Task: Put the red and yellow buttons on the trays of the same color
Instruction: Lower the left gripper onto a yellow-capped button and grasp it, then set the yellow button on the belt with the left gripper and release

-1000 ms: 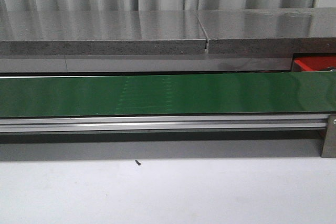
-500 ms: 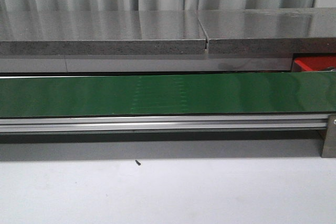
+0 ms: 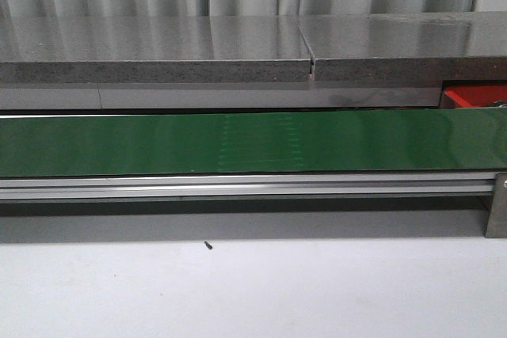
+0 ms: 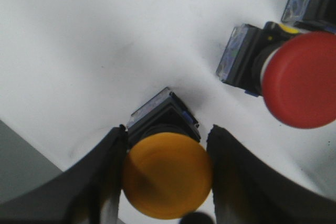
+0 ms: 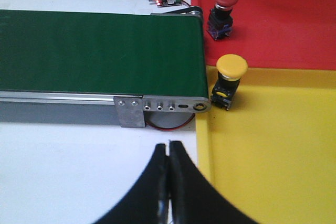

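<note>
Currently the yellow button (image 4: pixel 167 174) stands on the white worktop (image 4: pixel 105 51) between the left pincer's (image 4: pixel 167 182) fingers, cap toward the camera, clamped; a red button (image 4: pixel 294 74) lies nearby. Right pincer (image 5: pixel 169 182) is closed, empty, near the yellow tray (image 5: pixel 273 145) and red tray (image 5: pixel 283 30).

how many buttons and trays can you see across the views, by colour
Red buttons: 2, one on the white surface, one in the red tray
Yellow buttons: 2, one between the left gripper fingers, one at the yellow tray edge
Red trays: 1
Yellow trays: 1
Total: 6
</note>
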`<act>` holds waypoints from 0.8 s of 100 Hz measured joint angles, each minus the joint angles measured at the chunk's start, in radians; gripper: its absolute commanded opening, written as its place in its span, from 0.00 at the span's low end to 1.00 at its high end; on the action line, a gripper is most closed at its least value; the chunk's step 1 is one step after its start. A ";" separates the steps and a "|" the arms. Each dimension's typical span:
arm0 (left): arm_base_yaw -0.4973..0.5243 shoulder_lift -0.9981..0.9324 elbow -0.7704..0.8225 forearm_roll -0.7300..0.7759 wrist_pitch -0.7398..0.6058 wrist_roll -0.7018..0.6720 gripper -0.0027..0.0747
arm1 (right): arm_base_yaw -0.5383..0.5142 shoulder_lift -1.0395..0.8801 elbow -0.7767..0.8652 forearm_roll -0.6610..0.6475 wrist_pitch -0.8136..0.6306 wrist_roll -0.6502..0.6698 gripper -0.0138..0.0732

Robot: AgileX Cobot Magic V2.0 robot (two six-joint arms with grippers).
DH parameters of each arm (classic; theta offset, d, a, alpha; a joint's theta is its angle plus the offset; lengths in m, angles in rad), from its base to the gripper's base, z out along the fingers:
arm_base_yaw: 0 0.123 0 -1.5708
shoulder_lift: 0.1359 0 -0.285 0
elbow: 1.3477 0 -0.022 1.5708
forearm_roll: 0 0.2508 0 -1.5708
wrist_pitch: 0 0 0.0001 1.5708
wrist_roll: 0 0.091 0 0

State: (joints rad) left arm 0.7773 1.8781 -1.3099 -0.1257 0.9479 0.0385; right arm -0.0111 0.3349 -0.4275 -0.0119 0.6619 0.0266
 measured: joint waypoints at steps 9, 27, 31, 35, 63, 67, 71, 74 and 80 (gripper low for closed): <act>0.000 0.000 0.000 -0.009 0.000 0.002 0.31 | 0.000 0.000 0.000 0.000 0.000 0.000 0.03; 0.000 -0.041 0.000 -0.014 0.011 0.019 0.31 | 0.000 0.000 0.000 0.000 0.000 0.000 0.03; 0.000 -0.063 0.000 -0.014 0.012 0.020 0.31 | 0.000 0.000 0.000 0.000 0.000 0.000 0.03; 0.000 -0.093 0.000 -0.014 0.012 0.021 0.31 | 0.000 0.000 0.000 0.000 0.000 0.000 0.03; -0.101 -0.232 -0.004 -0.003 0.050 0.025 0.31 | 0.000 0.000 0.000 0.000 0.000 0.000 0.03; -0.127 -0.232 -0.012 0.006 0.062 0.025 0.31 | 0.000 0.000 0.000 0.000 0.000 0.000 0.03; -0.160 -0.232 -0.024 0.010 0.066 0.025 0.31 | 0.000 0.000 0.000 0.000 0.000 0.000 0.03; -0.182 -0.232 -0.033 0.010 0.070 0.025 0.31 | 0.000 0.000 0.000 0.000 0.000 0.000 0.03; -0.230 -0.232 -0.057 0.012 0.078 0.025 0.31 | 0.000 0.000 0.000 0.000 0.000 0.000 0.03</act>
State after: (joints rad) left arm 0.5472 1.6460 -1.3670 -0.1134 1.0255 0.0639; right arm -0.0111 0.3349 -0.4275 -0.0119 0.6619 0.0266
